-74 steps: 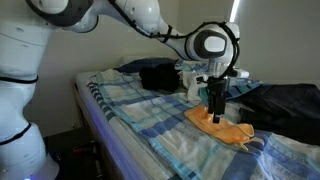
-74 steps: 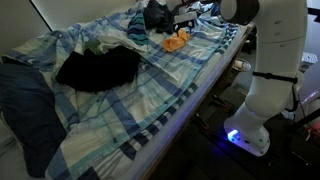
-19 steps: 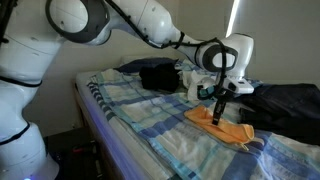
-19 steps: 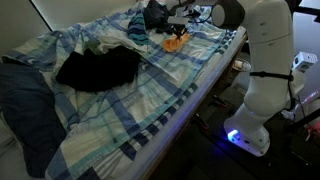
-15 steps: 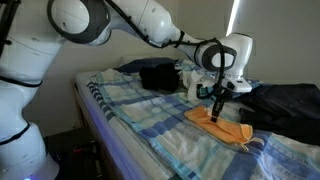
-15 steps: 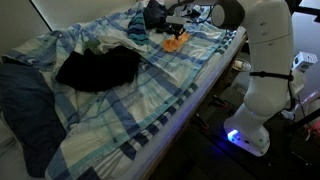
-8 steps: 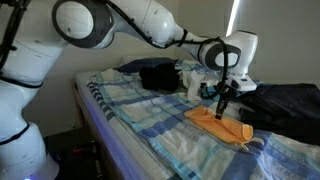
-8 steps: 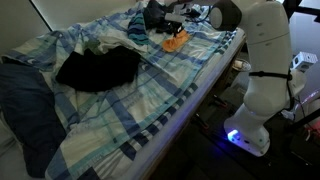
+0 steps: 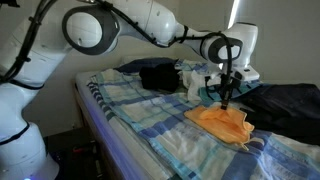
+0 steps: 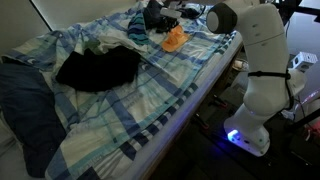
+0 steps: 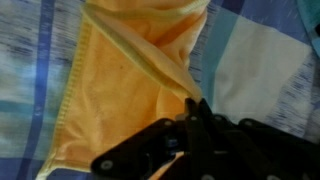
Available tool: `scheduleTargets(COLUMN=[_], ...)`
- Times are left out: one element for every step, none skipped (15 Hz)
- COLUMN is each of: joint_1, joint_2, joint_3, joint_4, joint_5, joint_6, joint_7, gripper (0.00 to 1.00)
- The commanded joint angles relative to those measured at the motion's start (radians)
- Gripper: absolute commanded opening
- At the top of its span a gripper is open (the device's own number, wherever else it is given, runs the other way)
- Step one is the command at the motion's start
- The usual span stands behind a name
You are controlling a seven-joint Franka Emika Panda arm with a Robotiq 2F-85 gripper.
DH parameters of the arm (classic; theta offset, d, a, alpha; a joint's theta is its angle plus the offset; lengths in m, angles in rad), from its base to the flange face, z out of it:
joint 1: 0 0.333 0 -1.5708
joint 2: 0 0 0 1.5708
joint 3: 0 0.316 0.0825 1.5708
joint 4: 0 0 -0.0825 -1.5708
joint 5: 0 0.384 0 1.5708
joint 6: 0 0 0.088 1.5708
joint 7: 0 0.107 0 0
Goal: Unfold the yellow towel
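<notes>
The yellow towel (image 9: 224, 123) lies as an orange sheet on the blue-white plaid bedsheet (image 9: 150, 115), in one exterior view near the bed's far end. My gripper (image 9: 228, 101) stands just over it, pointing down, shut on a raised fold of the towel. In an exterior view the towel (image 10: 175, 39) is drawn up toward the gripper (image 10: 181, 27). In the wrist view the towel (image 11: 125, 85) fills the left half, with its hem running into the shut black fingertips of the gripper (image 11: 197, 106).
Dark clothing (image 10: 98, 68) lies mid-bed, and more dark cloth (image 9: 158, 75) sits behind the towel. A dark blue pillow lies at the end of the bed away from the towel. The robot's white base (image 10: 256, 141) stands by the bed's edge.
The gripper has shifted sideways with the towel's fold in it. The towel now shows drawn up at the gripper.
</notes>
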Motion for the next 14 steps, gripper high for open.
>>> scheduleTargets(joint_1=[-0.015, -0.016, -0.017, -0.019, -0.021, -0.023, -0.025, -0.024, -0.026, -0.021, -0.012, -0.012, -0.012, -0.012], joint_2=[0.066, 0.081, 0.097, 0.112, 0.128, 0.142, 0.158, 0.173, 0.184, 0.188, 0.152, 0.162, 0.168, 0.171], joint_3=[0.022, 0.025, 0.029, 0.032, 0.036, 0.039, 0.044, 0.044, 0.048, 0.043, 0.034, 0.035, 0.036, 0.036], joint_4=[0.131, 0.157, 0.183, 0.208, 0.232, 0.255, 0.280, 0.304, 0.324, 0.326, 0.251, 0.265, 0.273, 0.278], joint_5=[0.019, 0.018, 0.017, 0.017, 0.017, 0.018, 0.019, 0.013, 0.012, 0.017, 0.000, 0.000, 0.000, 0.000], joint_6=[-0.027, -0.029, -0.032, -0.037, -0.041, -0.046, -0.052, -0.062, -0.068, -0.065, -0.026, -0.027, -0.027, -0.027], joint_7=[0.020, 0.021, 0.022, 0.022, 0.022, 0.023, 0.025, 0.029, 0.031, 0.024, 0.001, 0.001, 0.001, 0.001], gripper=[0.05, 0.05, 0.05, 0.05, 0.05, 0.05, 0.05, 0.05, 0.05, 0.05, 0.05, 0.05, 0.05, 0.05])
